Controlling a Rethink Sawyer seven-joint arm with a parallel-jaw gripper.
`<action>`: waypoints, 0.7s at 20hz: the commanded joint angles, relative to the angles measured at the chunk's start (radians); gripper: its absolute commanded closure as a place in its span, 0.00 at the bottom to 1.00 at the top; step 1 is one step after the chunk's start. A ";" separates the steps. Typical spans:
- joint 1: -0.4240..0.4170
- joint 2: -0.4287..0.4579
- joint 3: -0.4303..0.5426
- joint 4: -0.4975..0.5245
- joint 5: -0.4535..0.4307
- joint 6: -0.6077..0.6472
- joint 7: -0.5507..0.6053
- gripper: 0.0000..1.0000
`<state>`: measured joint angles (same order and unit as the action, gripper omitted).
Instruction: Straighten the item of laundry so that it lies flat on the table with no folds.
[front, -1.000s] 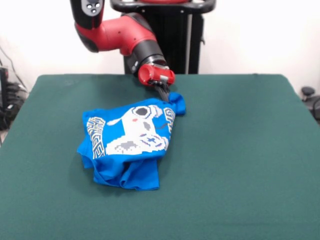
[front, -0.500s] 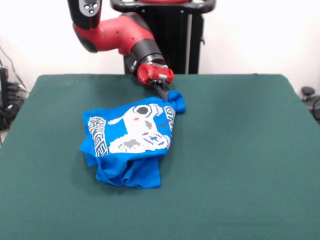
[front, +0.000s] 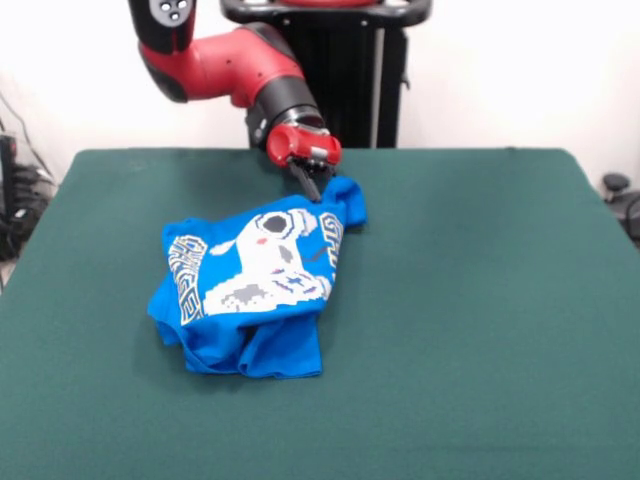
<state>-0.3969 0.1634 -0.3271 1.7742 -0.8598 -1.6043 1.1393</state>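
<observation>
- We see a large dark green felt-topped table (front: 480, 330) filling most of the front view, its cloth smooth and bare around the shirt.
- Above it we find the red and black robot arm (front: 235, 70), which comes down from the upper left and bends toward the middle of the table's far half.
- On the table, a little left of centre, lies the small bright blue short-sleeved T-shirt (front: 250, 290), crumpled into a bunched heap with folds along its near edge and its left side.
- Its white pixel-art game controller print (front: 262, 265) faces up but slants, with white lettering (front: 187, 280) curving down the left side.
- We note one corner of the shirt drawn up toward the far right, lifted just off the cloth.
- At that corner sits the black gripper (front: 312, 186) below its red wrist; it is open beside the shirt's raised corner.
</observation>
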 joint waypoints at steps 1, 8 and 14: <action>0.039 0.022 0.090 -0.038 0.021 0.247 0.266 0.00; 0.077 -0.213 0.050 0.102 -0.052 0.377 0.377 0.00; 0.102 -0.585 0.090 0.233 -0.245 0.689 0.629 0.00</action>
<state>-0.3441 -0.1041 -0.3267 1.9224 -0.9877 -1.2418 1.2081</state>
